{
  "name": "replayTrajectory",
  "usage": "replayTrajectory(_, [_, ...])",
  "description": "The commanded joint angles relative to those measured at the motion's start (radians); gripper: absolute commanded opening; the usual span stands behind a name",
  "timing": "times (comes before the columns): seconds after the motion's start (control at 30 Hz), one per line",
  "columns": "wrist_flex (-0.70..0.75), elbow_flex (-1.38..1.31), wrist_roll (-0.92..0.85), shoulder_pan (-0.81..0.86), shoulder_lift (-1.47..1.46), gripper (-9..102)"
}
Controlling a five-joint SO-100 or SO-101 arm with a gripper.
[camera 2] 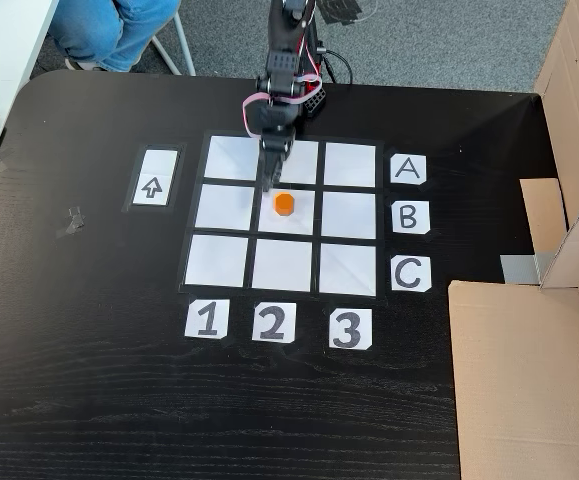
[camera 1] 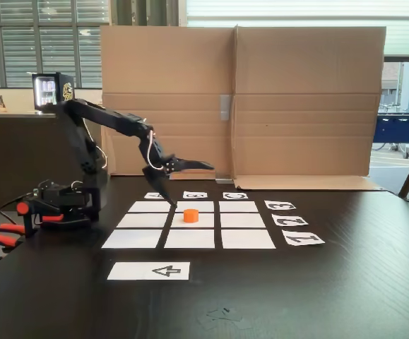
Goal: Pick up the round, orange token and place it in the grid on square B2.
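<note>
1. Black wood-grain bench (camera 1: 345, 282) carries everything; a tall brown cardboard screen (camera 1: 296, 99) stands along its far edge in a fixed view, with windows behind it.
2. On the bench lies the grid (camera 2: 219, 262), nine white paper rectangles with dark gaps, flanked by letter cards A, B, C (camera 2: 410, 216) on one side and number cards 1, 2, 3 (camera 2: 272, 323) on another.
3. A separate white card with a black arrow (camera 2: 153, 187) lies beside the grid, toward the bench's left edge in a fixed view from above.
4. The token (camera 2: 285, 204), a short orange cylinder, stands upright on square B2 (camera 2: 303, 225), a little toward the A row from its middle.
5. The black arm reaches out from its base near the bench edge, and the pincer (camera 1: 184, 182) is just beside the token on the A-row side, not touching it.
6. Its fingers stand wide apart: one (camera 1: 167, 195) points down, with its tip at the border between the middle A-row square and B2, the other (camera 1: 197, 164) juts out level above the grid.
7. Nothing is held between them.
8. A seated person's legs in blue jeans (camera 2: 109, 30) show past the bench's far left corner in the view from above.
</note>
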Motion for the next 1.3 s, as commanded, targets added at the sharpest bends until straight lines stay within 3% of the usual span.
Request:
replayTrajectory(0.0, [-0.035, 0.161, -0.009, 0.066, 0.333, 66])
replayTrajectory(0.2, [0.012, 0.35, -0.041, 0.337, 0.833, 60])
replayTrajectory(0.4, [-0.031, 0.393, -0.041, 0.828, 1.045, 49])
replayTrajectory(0.57, [-0.127, 0.492, -0.048, 1.216, 1.149, -1])
replayTrajectory(0.7, [-0.144, 0.56, -0.043, 1.451, 1.183, -1])
replayTrajectory(0.87, [-0.126, 0.621, -0.061, 1.597, 1.184, -1])
replayTrajectory(1.27, [-0.123, 0.621, -0.029, 1.634, 1.186, -1])
